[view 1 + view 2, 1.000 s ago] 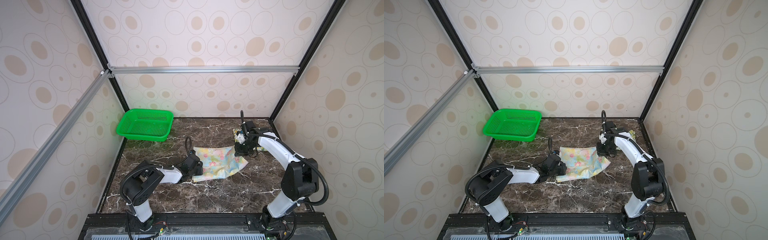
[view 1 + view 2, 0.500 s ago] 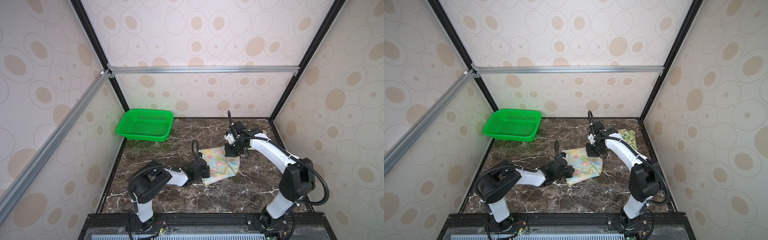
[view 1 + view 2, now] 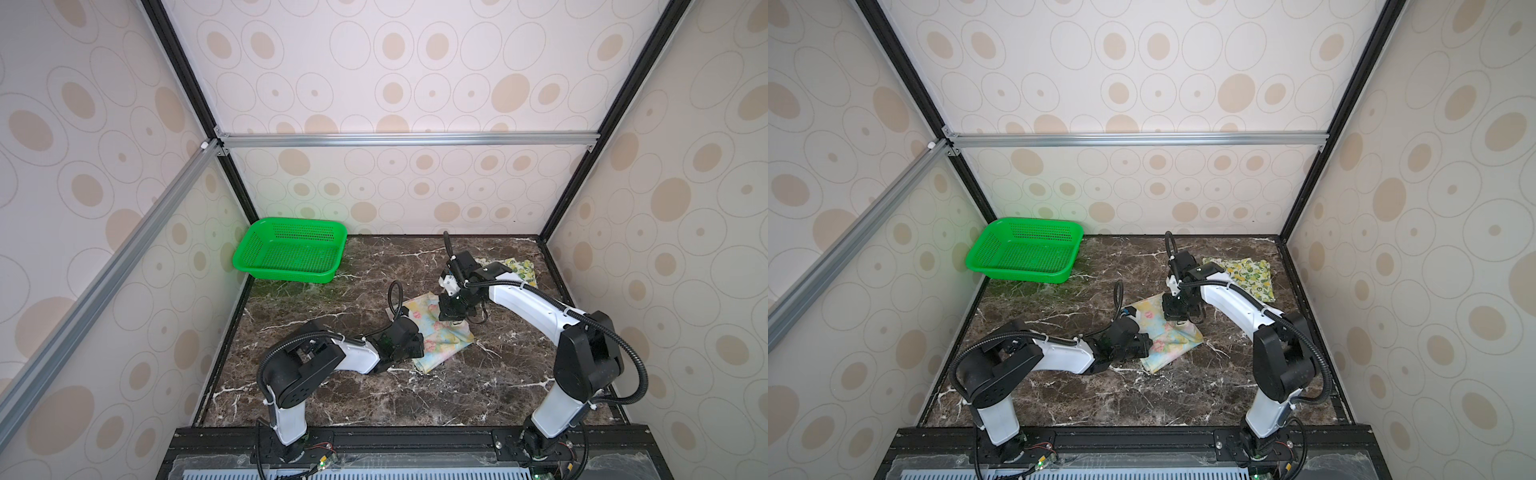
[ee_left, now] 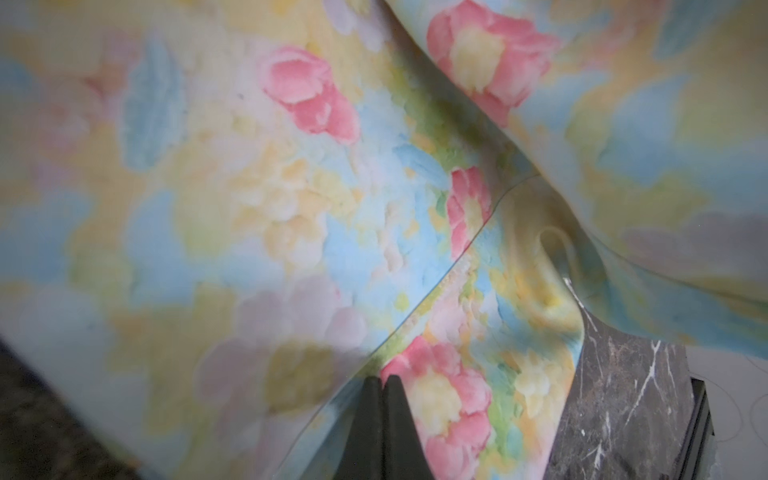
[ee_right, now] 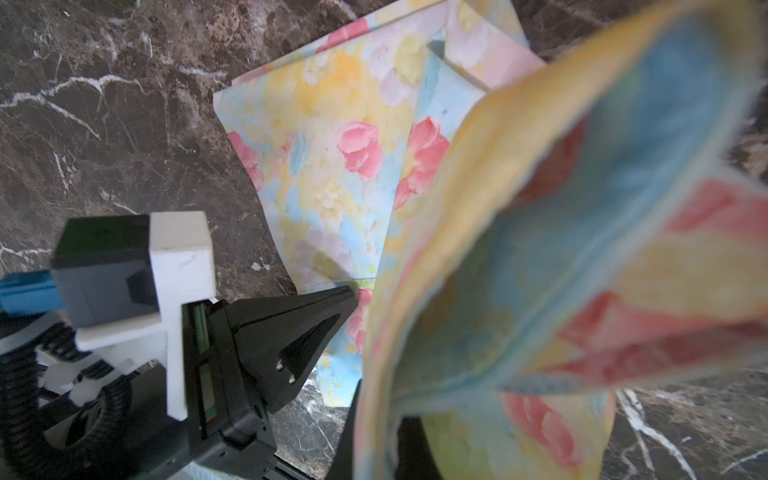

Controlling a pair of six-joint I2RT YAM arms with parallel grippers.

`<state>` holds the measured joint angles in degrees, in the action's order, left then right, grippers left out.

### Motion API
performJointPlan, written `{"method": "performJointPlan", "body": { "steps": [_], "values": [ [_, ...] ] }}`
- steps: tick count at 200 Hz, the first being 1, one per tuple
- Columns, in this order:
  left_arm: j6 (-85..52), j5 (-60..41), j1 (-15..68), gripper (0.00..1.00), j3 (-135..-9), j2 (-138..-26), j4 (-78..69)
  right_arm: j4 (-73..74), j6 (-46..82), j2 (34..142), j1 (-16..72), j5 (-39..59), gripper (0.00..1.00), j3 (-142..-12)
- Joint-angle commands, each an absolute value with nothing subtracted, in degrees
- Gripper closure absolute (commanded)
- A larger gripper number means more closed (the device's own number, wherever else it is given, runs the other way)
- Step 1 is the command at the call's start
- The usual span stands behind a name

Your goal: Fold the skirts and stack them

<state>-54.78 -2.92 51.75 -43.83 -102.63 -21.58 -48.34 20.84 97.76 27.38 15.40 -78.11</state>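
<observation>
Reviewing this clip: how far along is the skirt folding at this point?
Done: the lemon skirt looks folded, lying flat at the back right of the table. In hand: the floral skirt is mid-fold in the middle, with the left gripper and the right gripper both shut on it and one flap lifted. Left: lay this fold down, then stack the two skirts, which lie apart.

The left arm [image 3: 357, 359] and the right arm [image 3: 523, 301] each had smooth white tube parts and big round black joints. Each carried a bendy black ribbed cable [image 5: 16, 386]. One pointy black plastic finger [image 5: 257, 320] had two tiny silver screws [image 5: 284, 372].
</observation>
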Motion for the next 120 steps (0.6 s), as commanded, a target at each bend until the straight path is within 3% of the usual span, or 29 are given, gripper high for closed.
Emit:
{"method": "performJointPlan", "body": {
  "steps": [1, 120],
  "values": [
    [-52.7, 0.3, 52.3, 1.0, -44.5, -99.4, -13.8, -47.5, 21.4, 97.7, 27.7, 15.4, 1.0, -77.7],
    [-50.3, -0.7, 52.3, 1.0, -51.9, -103.3, -15.0, -56.3, 15.5, 94.9, 27.1, 6.4, 1.0, -88.1]
  ]
}}
